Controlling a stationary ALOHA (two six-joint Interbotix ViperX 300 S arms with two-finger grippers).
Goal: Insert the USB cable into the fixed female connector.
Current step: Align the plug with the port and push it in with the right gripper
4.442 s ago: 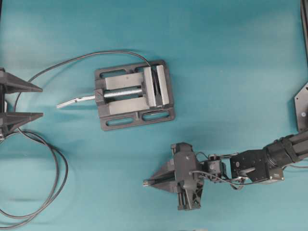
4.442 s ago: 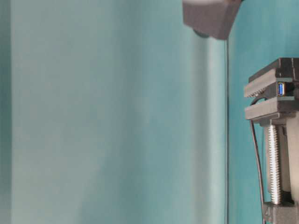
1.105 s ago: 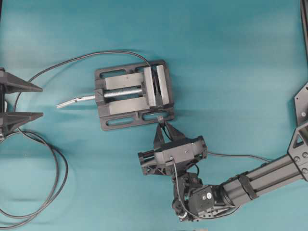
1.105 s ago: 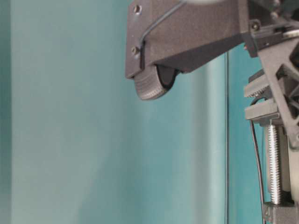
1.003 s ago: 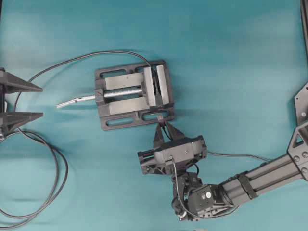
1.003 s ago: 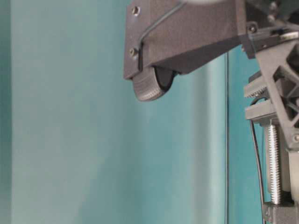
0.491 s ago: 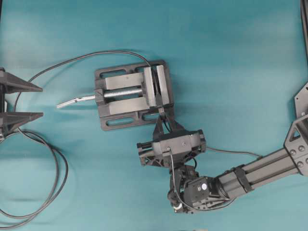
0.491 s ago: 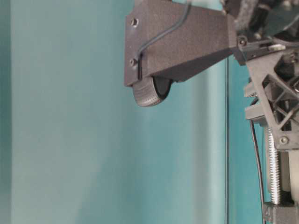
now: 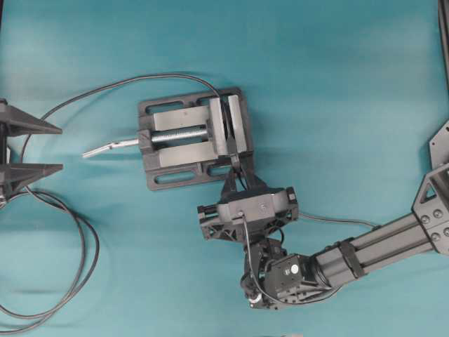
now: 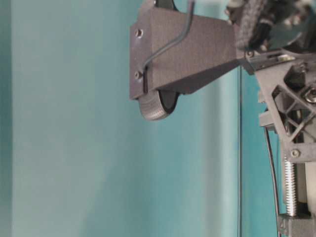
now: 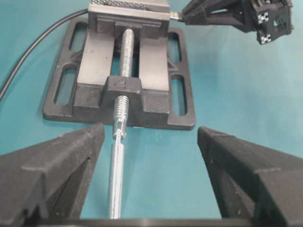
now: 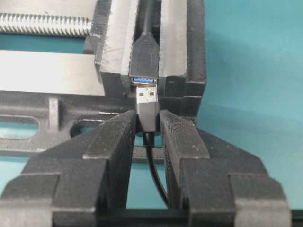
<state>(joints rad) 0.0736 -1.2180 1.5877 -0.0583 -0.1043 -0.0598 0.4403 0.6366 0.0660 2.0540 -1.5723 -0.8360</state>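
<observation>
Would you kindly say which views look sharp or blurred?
Right wrist view: sharp on the small black plug with silvery tip and the blue-lined socket. Table-level view: soft, with the right gripper's body large and close. Overhead view: evenly lit, clear.

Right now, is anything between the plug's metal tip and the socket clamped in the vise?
Nothing; the right wrist view shows only a bare sliver between the USB cable tip and the fixed female connector.

We're looking at what is probably a robotics lab bench: a plain teal mat (image 9: 337,84) is covering the whole work surface, a grey metal vise (image 9: 193,140) is sitting bolted-looking on its slotted base, and black printed arm parts are reaching in from the edges. Walls and room aren't showing in any view, so the wider setting is staying uncertain.
</observation>
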